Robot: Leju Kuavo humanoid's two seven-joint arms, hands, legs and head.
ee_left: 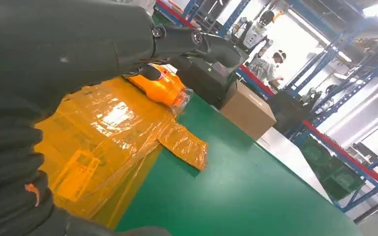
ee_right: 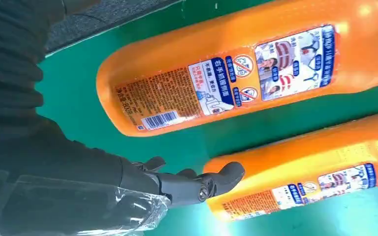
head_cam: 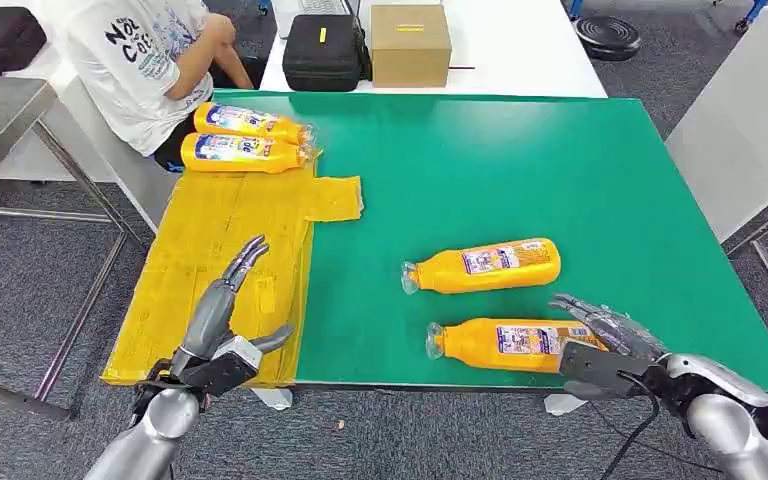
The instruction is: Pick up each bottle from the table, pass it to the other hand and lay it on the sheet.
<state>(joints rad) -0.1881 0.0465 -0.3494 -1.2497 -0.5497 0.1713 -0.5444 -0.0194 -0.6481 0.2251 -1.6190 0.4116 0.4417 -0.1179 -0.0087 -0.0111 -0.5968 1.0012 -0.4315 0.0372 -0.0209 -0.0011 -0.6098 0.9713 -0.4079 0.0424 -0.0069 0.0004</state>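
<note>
My right robot hand (head_cam: 600,335) sits at the near edge of the green counter (head_cam: 520,170), fingers spread over the base end of the nearest bottle (head_cam: 505,344); in the right wrist view a fingertip overlaps the next bottle's base, but I cannot tell whether it touches it, and nothing is gripped. The nearest bottle lies on its side, long axis across the counter, cap pointing toward the yellow sheet (head_cam: 220,270). Just beyond it a second bottle (head_cam: 482,266) lies nearly parallel, cap also toward the sheet. My left robot hand (head_cam: 225,320) hovers open over the sheet's near part, fingers stretched forward, empty. At the sheet's far end two more bottles (head_cam: 250,138) lie side by side, caps toward the green. Beyond them a person (head_cam: 150,60) sits; a black case (head_cam: 322,52) and cardboard box (head_cam: 410,45) stand past the counter's far edge.
</note>
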